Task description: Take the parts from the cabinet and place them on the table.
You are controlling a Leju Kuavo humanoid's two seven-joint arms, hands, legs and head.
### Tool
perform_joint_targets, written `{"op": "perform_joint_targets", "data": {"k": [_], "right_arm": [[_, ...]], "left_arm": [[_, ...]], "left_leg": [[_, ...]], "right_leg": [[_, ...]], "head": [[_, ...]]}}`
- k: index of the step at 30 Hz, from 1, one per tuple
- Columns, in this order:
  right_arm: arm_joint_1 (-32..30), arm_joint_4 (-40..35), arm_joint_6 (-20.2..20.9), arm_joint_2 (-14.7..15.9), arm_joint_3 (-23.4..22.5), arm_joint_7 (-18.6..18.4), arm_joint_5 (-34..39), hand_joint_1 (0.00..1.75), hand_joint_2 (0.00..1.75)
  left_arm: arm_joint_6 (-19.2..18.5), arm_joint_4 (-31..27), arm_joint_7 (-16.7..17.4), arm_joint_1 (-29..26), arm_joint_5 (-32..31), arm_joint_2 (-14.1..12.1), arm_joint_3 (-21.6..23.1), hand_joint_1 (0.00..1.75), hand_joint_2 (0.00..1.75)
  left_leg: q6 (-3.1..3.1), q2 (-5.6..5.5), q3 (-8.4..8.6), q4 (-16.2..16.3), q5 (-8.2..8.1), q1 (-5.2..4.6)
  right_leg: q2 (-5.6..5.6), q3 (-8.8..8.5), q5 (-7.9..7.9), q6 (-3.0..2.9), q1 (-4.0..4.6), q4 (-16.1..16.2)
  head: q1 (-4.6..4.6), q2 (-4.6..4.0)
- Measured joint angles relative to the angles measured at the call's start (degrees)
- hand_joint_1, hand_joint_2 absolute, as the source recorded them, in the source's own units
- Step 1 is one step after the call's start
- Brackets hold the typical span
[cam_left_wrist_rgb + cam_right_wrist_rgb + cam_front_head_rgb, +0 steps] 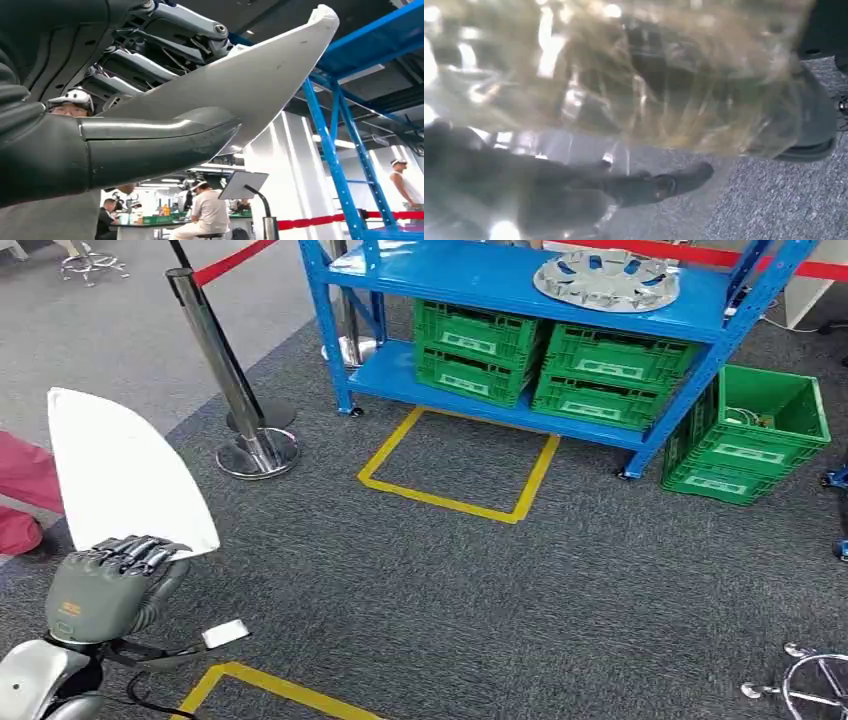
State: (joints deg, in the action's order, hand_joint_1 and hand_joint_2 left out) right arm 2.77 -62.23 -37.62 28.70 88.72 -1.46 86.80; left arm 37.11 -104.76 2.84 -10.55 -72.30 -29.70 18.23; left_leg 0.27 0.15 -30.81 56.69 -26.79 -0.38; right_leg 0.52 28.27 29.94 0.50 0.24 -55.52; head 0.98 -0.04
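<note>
Head view, left hand (108, 585) gripping white part (122, 475), tip up

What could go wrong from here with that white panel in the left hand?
1. The left hand grips the white panel only at its lower edge, fingers over the rim; most of it stands above the grip, so it may tip or slip while moving.
2. The stanchion post and red rope stand close by; the panel could clip them on a turn.
3. The right wrist view is blurred, so the right hand's state is unclear.
</note>
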Motion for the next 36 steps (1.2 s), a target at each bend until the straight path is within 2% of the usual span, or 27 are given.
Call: {"op": "perform_joint_targets", "data": {"k": [5, 32, 33, 34, 35, 36], "right_arm": [[0.0, 0.3, 0.2, -0.1, 0.0, 0.0, -0.7, 0.0, 0.0], [0.2, 2.8, 2.4, -1.3, 0.0, 0.0, -0.8, 0.0, 0.0], [0.2, 2.8, 2.4, -1.5, 0.0, 0.0, -0.8, 0.0, 0.0], [0.2, 2.9, 2.4, -1.6, 0.0, 0.0, -0.8, 0.0, 0.0], [0.2, 2.9, 2.4, -1.6, 0.0, 0.0, -0.8, 0.0, 0.0], [0.2, 2.9, 2.4, -1.6, 0.0, 0.0, -0.8, 0.0, 0.0]], "left_arm": [[0.0, 0.0, -0.5, 0.0, 0.1, 0.0, -0.1, 1.64, 1.75], [0.0, 0.1, -1.5, 0.3, 0.8, 0.3, -1.1, 1.64, 1.75], [0.0, 0.1, -1.5, 0.4, 0.8, 0.3, -1.2, 1.64, 1.75], [0.0, 0.1, -1.5, 0.4, 0.8, 0.3, -1.2, 1.64, 1.75], [0.0, 0.1, -1.5, 0.5, 0.8, 0.2, -1.3, 1.64, 1.75], [0.0, 0.1, -1.5, 0.6, 0.8, 0.2, -1.3, 1.64, 1.75]], "left_leg": [[0.16, 0.0, -0.07, 0.0, 0.11, -0.03], [0.18, 0.0, -0.11, 0.0, 0.19, 0.03], [0.68, -0.01, -0.17, 0.4, 0.17, -0.32], [1.33, 0.01, -0.19, -0.1, 0.76, -0.23], [1.72, 0.19, 0.03, -1.4, 1.62, 0.49], [1.86, 0.35, -0.01, -1.9, 1.99, 0.39]], "right_leg": [[0.0, 0.09, -0.12, 0.18, -0.08, 0.0], [0.0, 0.12, -0.18, 0.18, -0.02, 0.0], [0.09, -0.22, -0.66, 0.82, -0.29, 0.5], [0.05, -0.65, -1.01, 1.29, -0.23, 0.6], [-0.02, -0.34, -0.47, 1.37, -0.09, 0.3], [-0.3, 0.67, 0.93, 1.57, -0.12, -0.7]], "head": [[0.02, 0.0], [0.0, 0.0], [0.02, 0.0], [0.09, 0.0], [0.04, 0.0], [0.0, -0.02]]}}
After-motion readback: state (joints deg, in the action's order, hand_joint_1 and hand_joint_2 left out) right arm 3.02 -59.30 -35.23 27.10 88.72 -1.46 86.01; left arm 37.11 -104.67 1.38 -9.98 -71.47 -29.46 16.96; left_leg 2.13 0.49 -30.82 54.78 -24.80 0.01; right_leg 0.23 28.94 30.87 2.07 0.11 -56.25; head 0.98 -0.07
